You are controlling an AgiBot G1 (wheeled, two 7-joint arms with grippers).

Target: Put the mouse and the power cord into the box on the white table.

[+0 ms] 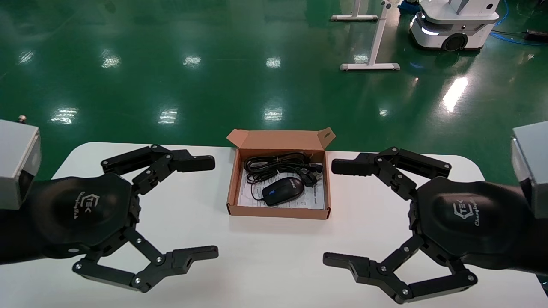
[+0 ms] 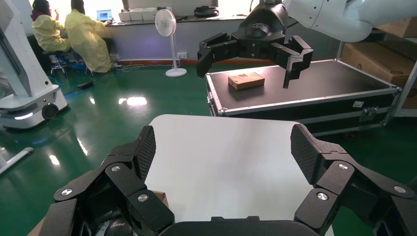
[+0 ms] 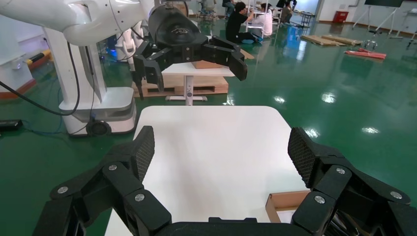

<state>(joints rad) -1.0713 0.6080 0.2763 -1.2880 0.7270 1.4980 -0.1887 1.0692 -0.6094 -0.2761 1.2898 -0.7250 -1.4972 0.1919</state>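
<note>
The brown cardboard box (image 1: 233, 188) lies open at the middle of the white table (image 1: 274, 256), its flap lid raised at the far side. Inside it, on a white printed sheet, rests the black mouse (image 1: 282, 190) with its blue scroll wheel. The coiled power cord (image 1: 274, 164) with its plug lies behind the mouse in the box. My left gripper (image 1: 201, 207) hangs open left of the box with nothing between its fingers. My right gripper (image 1: 338, 211) hangs open right of the box, likewise empty. A corner of the box (image 3: 285, 201) shows in the right wrist view.
Green floor surrounds the table. A white wheeled robot base (image 1: 449, 25) and white stand legs (image 1: 370, 66) stand far behind. The left wrist view shows a black flight case (image 2: 305, 88) beyond the table's end.
</note>
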